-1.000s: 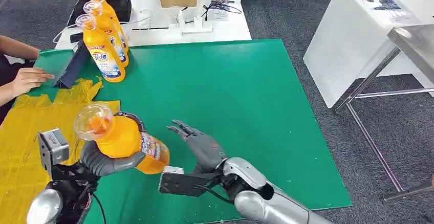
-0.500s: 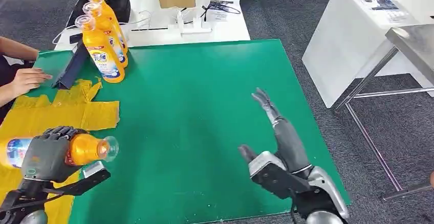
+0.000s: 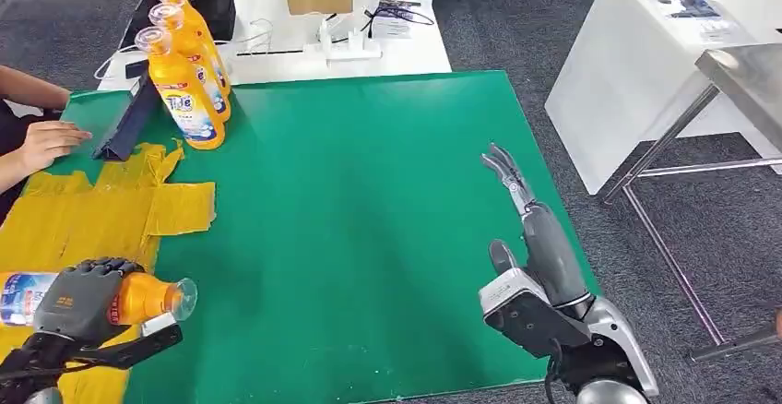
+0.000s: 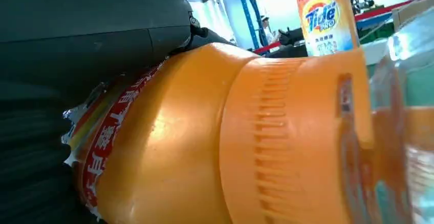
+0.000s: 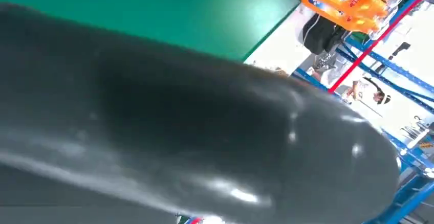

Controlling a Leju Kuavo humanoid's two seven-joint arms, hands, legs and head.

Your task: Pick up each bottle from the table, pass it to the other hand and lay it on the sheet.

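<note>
Head view shows the left hand has lowered the bottle it grips sideways over the yellow sheet at lower left, while the empty right hand, fingers straight, has withdrawn right.

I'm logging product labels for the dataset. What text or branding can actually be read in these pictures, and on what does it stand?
"Tide": on the label of the upright orange bottle in the left wrist view, and on the front bottle of the standing row in the head view.
Small print under that logo: too small to read.
White characters on a red band of the label of the held bottle, gripped by the left hand: blurred, unreadable.
</note>
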